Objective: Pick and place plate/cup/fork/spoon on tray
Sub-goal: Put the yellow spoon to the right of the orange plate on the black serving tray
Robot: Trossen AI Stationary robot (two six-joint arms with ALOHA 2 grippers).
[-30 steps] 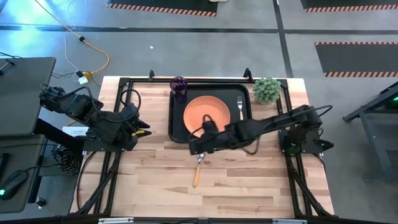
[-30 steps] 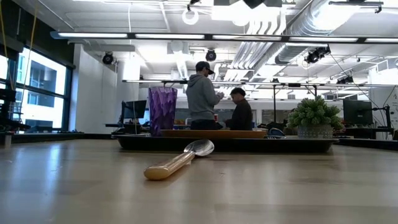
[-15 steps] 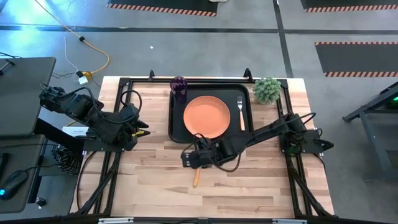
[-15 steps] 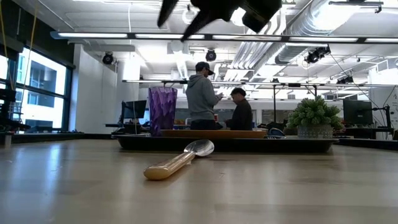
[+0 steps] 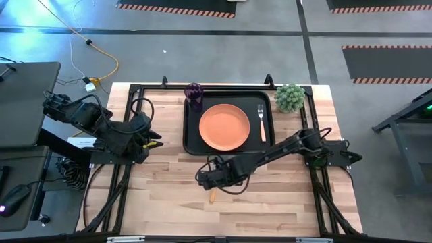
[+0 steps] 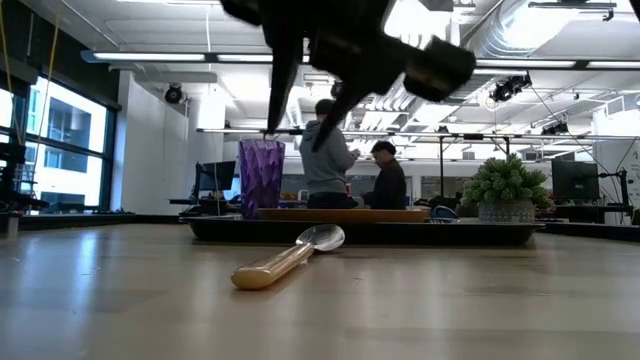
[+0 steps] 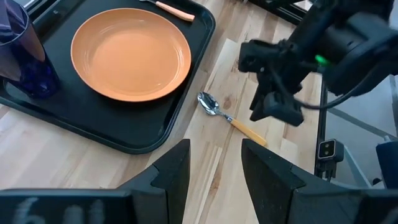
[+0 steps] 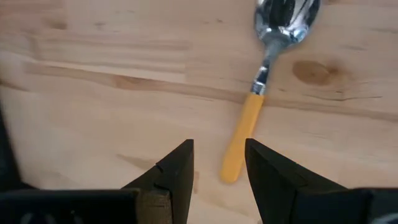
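Observation:
The spoon [image 8: 260, 87], with a silver bowl and an orange handle, lies flat on the wooden table just near of the black tray [image 5: 191, 135]; it also shows in the low view [image 6: 290, 257]. My right gripper [image 8: 219, 163] hovers open above the spoon's handle, well clear of it in the low view [image 6: 297, 130]. It hides most of the spoon in the high view [image 5: 206, 179]. The orange plate [image 5: 225, 127], the fork [image 5: 262, 121] and the purple cup [image 5: 194, 94] are on the tray. My left gripper [image 7: 214, 165] waits open at the table's left edge.
A small potted plant [image 5: 290, 98] stands at the table's far right corner, beside the tray. Bare wood lies to the near side and left of the spoon. People stand in the room beyond the table [image 6: 325, 160].
My right gripper has gone from over the tray's near edge toward the table's near edge and a little left. It has come down over the spoon, dropping into the low view from above. The spoon has not moved.

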